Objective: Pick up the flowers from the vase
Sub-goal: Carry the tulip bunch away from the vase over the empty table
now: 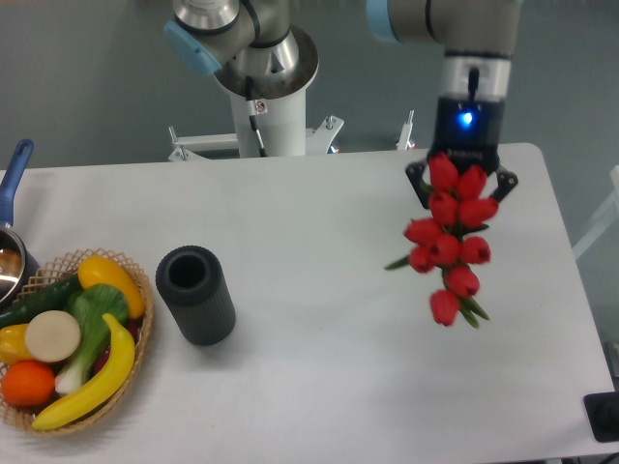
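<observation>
1. The pincer hung over the right far part of the white worktop, its two dark fingers showing on either side of the bunch's top, closed on the flowers.
2. The flowers were a tight cluster of smooth, rounded red buds with a few thin green leaves and stem ends protruding at the left and at the near end. The bunch was clear of the worktop surface and well apart from the vase.
3. The vase stood upright on the left part of the worktop. It was a dark, ribbed cylinder with a round open mouth; nothing showed inside it.
4. A woven wicker basket sat just left of the vase, holding glossy produce: a yellow banana, a yellow pepper, an orange fruit and green vegetables.
5. A metal pot with a blue handle lay at the left edge.
6. The arm's white cylindrical base stood beyond the far edge.
</observation>
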You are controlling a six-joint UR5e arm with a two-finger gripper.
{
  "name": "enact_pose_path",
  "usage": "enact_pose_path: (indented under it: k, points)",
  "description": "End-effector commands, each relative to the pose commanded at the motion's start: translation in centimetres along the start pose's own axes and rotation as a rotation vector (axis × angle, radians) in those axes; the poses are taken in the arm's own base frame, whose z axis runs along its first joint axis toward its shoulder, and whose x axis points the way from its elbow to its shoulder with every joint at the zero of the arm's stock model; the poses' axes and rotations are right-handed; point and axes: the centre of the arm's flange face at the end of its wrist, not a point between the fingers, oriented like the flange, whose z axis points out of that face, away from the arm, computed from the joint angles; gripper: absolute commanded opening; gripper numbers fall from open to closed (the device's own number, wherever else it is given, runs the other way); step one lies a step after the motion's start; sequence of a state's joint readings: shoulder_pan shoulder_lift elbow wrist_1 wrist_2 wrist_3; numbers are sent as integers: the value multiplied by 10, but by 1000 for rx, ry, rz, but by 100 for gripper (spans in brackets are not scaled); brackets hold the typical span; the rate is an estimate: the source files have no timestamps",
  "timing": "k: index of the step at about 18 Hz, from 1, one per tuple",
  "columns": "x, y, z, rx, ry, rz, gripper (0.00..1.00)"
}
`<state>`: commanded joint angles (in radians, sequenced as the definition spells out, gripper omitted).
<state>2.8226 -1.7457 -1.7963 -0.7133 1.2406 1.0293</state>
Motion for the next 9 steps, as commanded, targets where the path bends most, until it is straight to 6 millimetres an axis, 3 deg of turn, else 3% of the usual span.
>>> enact_pose_path:
  k: [3, 9]
  points:
    - [2, -2, 10, -78, 20, 14, 8]
    - [3, -35, 30, -272, 87, 70, 10]
